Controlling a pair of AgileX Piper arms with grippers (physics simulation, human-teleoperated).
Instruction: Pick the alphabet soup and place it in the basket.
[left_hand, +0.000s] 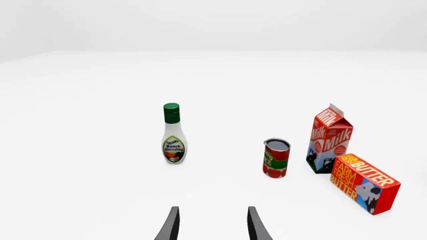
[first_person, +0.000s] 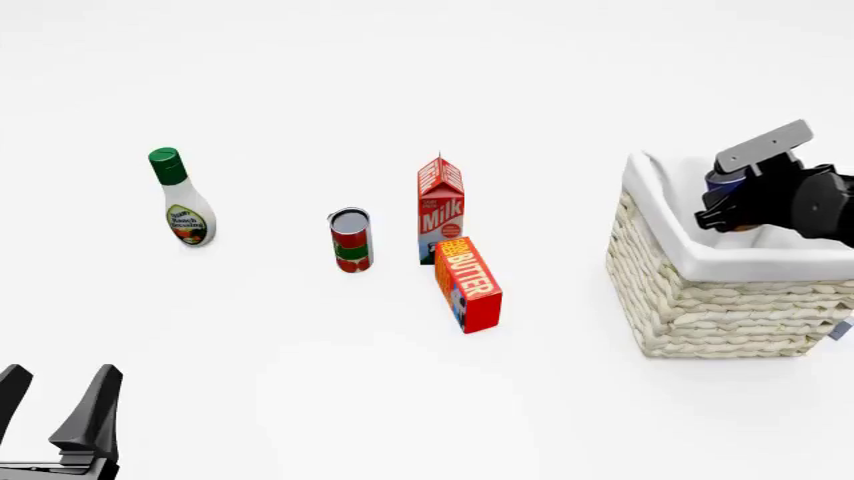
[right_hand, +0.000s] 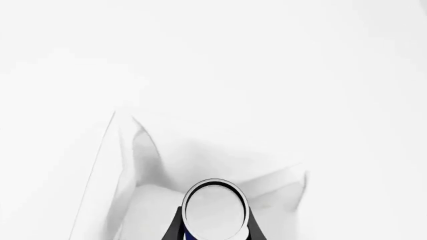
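1. Left wrist view: the left tool (left_hand: 212, 225) hangs idle with its fingers spread and nothing between them. Ahead of it on the bench (left_hand: 80, 165) stand a ranch dressing bottle (left_hand: 174, 134), a red-and-green can (left_hand: 275, 158), a milk carton (left_hand: 329, 139) and a butter box (left_hand: 364, 183).
2. Front view: the basket (first_person: 714, 290) sits near the right edge of the bench. Over its open top, the right tool (first_person: 731, 205) grips the alphabet soup (first_person: 726, 186), of which only a sliver of blue label shows.
3. Right wrist view: the alphabet soup's silvery lid faces the camera, with fingers (right_hand: 175, 226) pressed against both sides of the can and the basket's white lining beneath.
4. Handling, as I judge it: the can is rigid, smooth-sided and moderately heavy, so a firm squeeze across its curved wall at mid-height suits it.
5. Its long axis seems to run roughly along the fingers, lid toward the wrist; its exact tilt I cannot tell.
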